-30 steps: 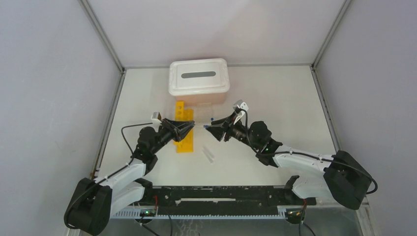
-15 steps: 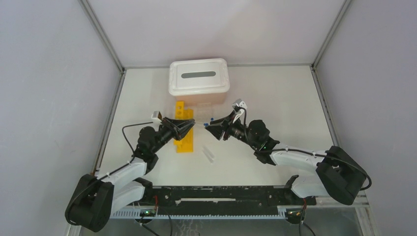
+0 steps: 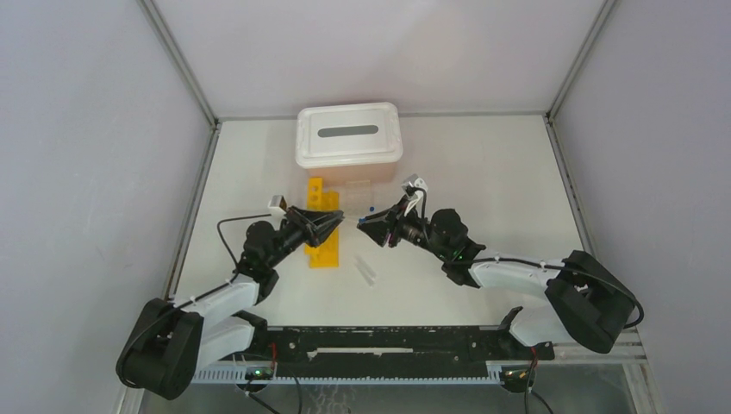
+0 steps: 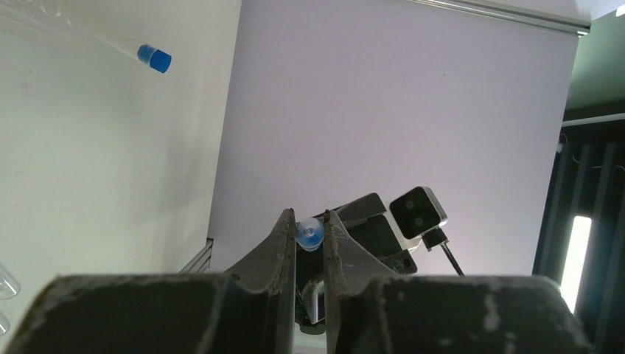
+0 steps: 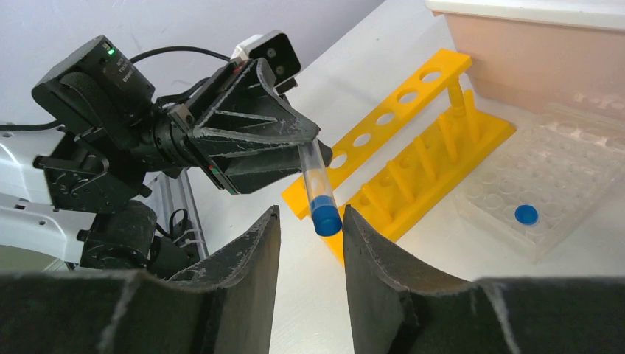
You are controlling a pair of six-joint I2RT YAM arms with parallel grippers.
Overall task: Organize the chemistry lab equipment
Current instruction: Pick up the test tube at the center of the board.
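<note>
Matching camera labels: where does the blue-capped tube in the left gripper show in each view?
Top external: blue-capped tube at centre, between the two arms' tips.
Left wrist: low centre, seen end-on, cap pinched between the fingers.
Right wrist: centre, slanting down, cap between the open jaws of the right gripper.
Shared landmark: left gripper, shut on it.

Table (image 3: 483, 172) — yellow rack (image 3: 324, 255), gridded rack (image 5: 567, 162), bin (image 3: 348, 134), tubes (image 3: 367, 272).

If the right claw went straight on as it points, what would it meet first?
Probably the blue-capped tube that the left claw holds: its cap hangs between the right claw's open fingers, though depth is unclear.
</note>
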